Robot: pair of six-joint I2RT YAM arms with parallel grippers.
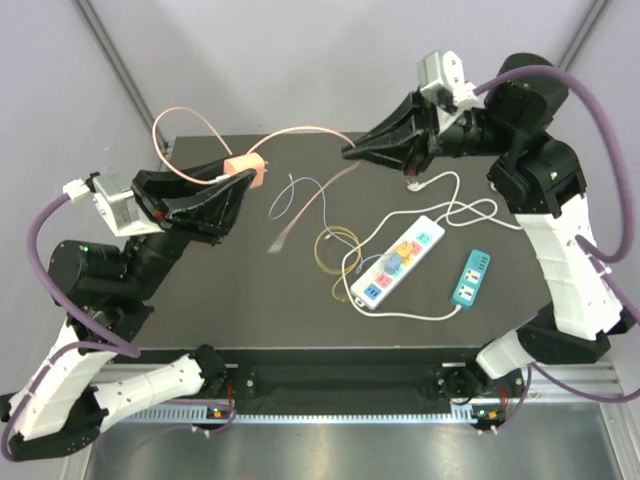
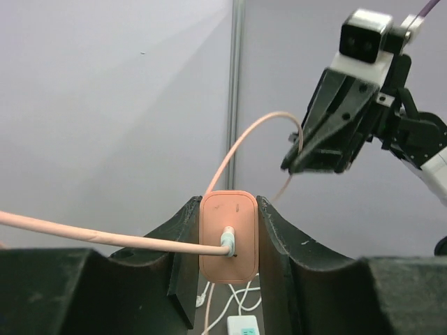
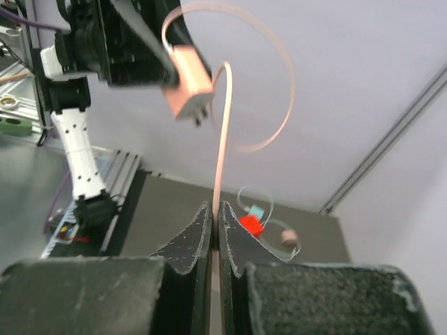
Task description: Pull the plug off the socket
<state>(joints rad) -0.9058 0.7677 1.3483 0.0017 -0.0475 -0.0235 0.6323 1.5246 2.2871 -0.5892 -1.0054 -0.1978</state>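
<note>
Counting up: 2 arms, 2 grippers, 1 pink adapter (image 2: pixel 237 209), 1 pink cable (image 2: pixel 105 239) w/ 1 plug (image 2: pixel 228 243), and 2 power strips on the table (image 1: pixel 250 300). These are a white strip (image 1: pixel 400 262) & a teal strip (image 1: pixel 471 277), lying just beside each other at mid-right.

Left gripper (image 1: pixel 250 175) is clamped on the adapter's 2 sides, jaws no wider than the block, holding it in the air over the table's far-left part. In the left wrist view the adapter's long axis runs up-down btwn the fingers. Its port face looks back at that cam, and its prongs (image 3: pixel 200 117) point twd the right arm.

Plug sits in the port. The cable loops off left, then arcs over to the right gripper (image 1: pixel 352 152), which is pinched fully closed on it above the table's far middle.
</note>
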